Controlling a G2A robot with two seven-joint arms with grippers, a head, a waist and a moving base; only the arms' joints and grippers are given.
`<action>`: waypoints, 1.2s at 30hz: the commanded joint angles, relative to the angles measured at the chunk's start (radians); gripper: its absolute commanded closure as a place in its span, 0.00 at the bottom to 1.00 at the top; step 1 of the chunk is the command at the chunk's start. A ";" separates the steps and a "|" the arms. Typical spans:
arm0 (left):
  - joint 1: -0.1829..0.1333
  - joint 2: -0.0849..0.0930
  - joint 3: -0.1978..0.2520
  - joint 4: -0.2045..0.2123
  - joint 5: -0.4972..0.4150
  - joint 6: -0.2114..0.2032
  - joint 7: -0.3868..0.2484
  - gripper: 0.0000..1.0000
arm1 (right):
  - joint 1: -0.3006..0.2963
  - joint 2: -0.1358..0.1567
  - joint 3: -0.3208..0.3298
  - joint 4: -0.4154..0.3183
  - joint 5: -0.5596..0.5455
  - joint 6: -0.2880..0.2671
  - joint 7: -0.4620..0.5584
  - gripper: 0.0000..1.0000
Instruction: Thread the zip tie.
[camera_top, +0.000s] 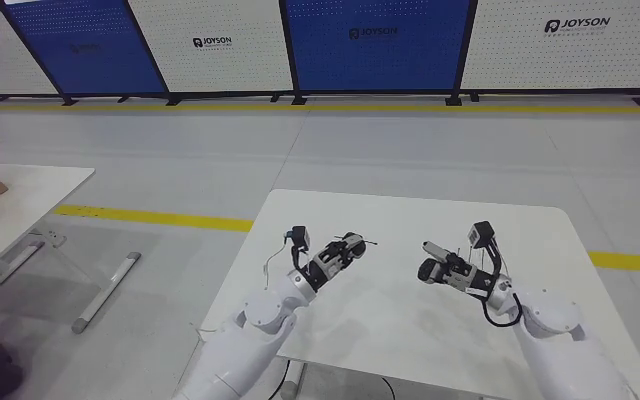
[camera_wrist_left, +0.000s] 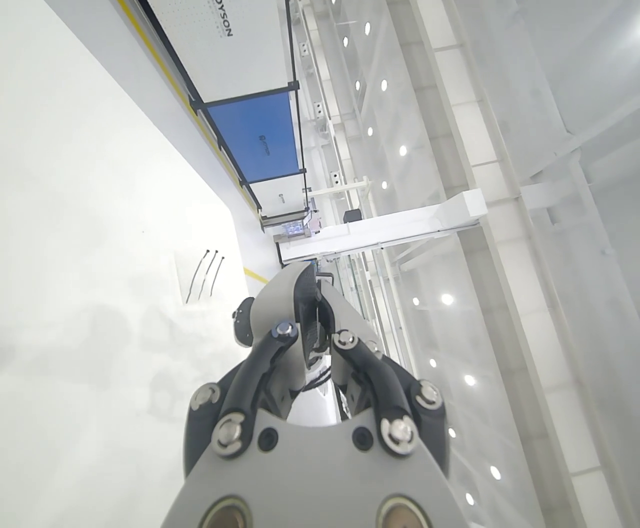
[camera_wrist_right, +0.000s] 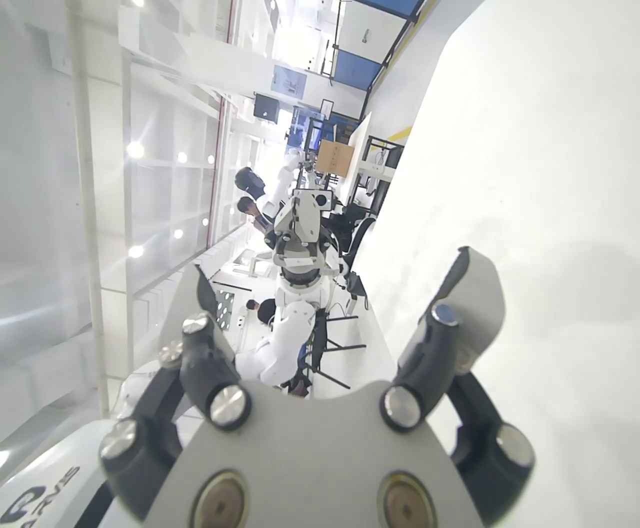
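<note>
Zip tie (camera_wrist_left: 318, 322), a thin black strip, sits clamped in left gripper (camera_wrist_left: 314, 290); right gripper (camera_wrist_right: 335, 270) gapes apart.

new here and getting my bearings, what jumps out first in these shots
The left end effector, raised over the white table, is shut on a thin black zip tie. The right end effector faces it across a gap, open and empty. Three spare ties lie side by side on the table.

We see a white table (camera_top: 400, 325) on a grey floor (camera_top: 400, 150), a yellow line (camera_top: 150, 216) crossing that floor, partition panels (camera_top: 375, 45) behind, and a second table (camera_top: 30, 195) at left.
</note>
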 joint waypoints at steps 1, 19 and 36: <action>0.009 0.006 -0.008 -0.011 0.021 0.026 -0.035 1.00 | -0.013 0.007 0.019 -0.014 -0.008 -0.001 0.022 0.00; 0.058 0.014 -0.063 -0.143 -0.092 -0.008 -0.074 1.00 | -0.013 0.007 0.019 -0.014 -0.008 -0.001 0.022 0.00; 0.220 0.043 -0.225 -0.449 -0.150 -0.034 -0.137 1.00 | -0.013 0.007 0.019 -0.014 -0.008 -0.001 0.022 0.00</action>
